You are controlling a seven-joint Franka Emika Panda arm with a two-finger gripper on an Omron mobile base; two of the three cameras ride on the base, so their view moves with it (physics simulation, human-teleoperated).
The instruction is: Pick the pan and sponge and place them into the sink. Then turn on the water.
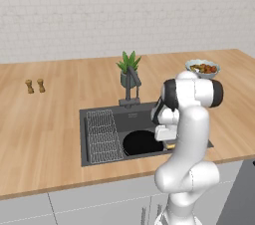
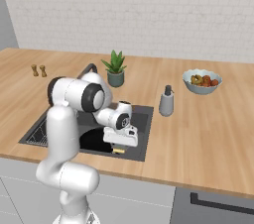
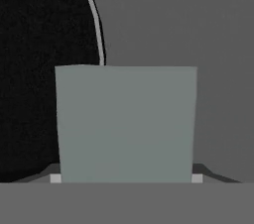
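Jaws stood wide around the sponge (image 3: 125, 124), whose grey-teal top filled the space between them in the hand view, its edges reaching both finger tips. The gripper (image 2: 119, 149) hung low inside the sink (image 1: 94, 157), near its front right corner, and a sliver of the sponge's yellow underside showed just beneath the hand in both base views. Whether the sponge already rested on the basin floor could not be told.

The pan (image 1: 141, 142) lay in the sink beside the sponge, toward the front edge and about midway along it; its pale rim curved just past the sponge's far edge in the hand view. A rack (image 1: 103, 136) covered the left part of the basin. The faucet (image 1: 130, 88) rose at the back edge of the sink, with a plant (image 2: 115, 68) close behind it. A soap bottle (image 2: 166, 101) stood on the counter (image 1: 45, 134) by the sink's back right corner, a fruit bowl (image 2: 201, 80) further right, and two shakers (image 1: 35, 86) far off toward the counter's left.
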